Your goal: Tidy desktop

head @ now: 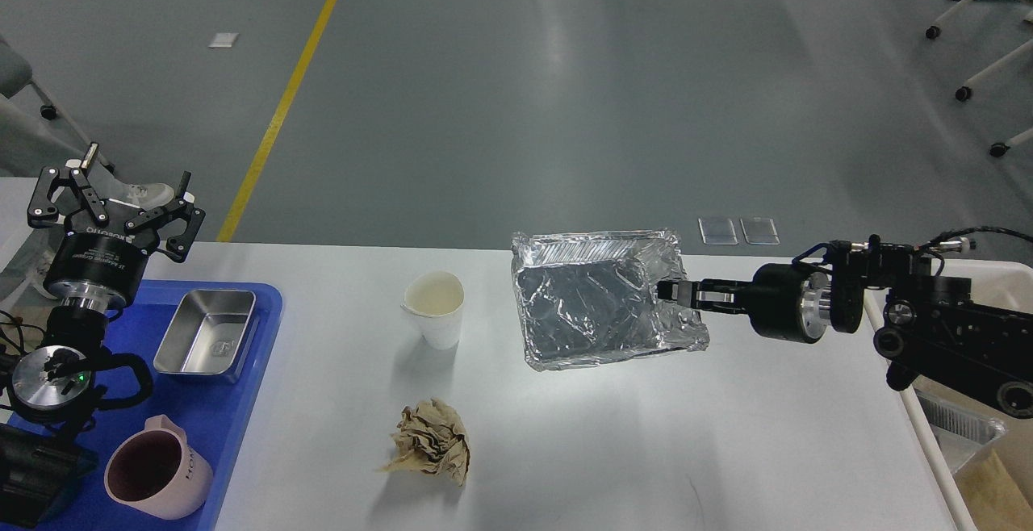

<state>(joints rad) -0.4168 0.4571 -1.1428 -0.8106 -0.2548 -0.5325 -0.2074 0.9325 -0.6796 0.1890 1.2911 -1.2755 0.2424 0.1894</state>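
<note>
Holding a crumpled foil tray [601, 301] by its right rim, right end effector [671, 291] pinched closed on the foil at centre right of the frame, tray lifted clear of the white worktop [726, 450] and casting a soft shadow beneath. Reaching in from the right edge, black arm stretched leftward over the worktop's right half. Waiting at upper left, left end effector [113, 196] with fingers spread wide and gripping nothing, poised above a blue tray [242, 402] at lower left. Resting in that blue tray: a small steel pan [206, 332] and a pink mug [153, 478]. Standing upright near the middle of the worktop, a white paper cup [436, 309], just left of the foil tray and apart from it. Lying below the cup, toward the bottom centre, a ball of crumpled brown paper [430, 441]. Showing at the far right edge, a white bin [928, 442], partly hidden by the arm. Judged as mid-carry of the first piece of rubbish; next move likely calls for carrying the foil further left toward the white cup, keeping a firm pinch since thin foil may bend or slip.
</note>
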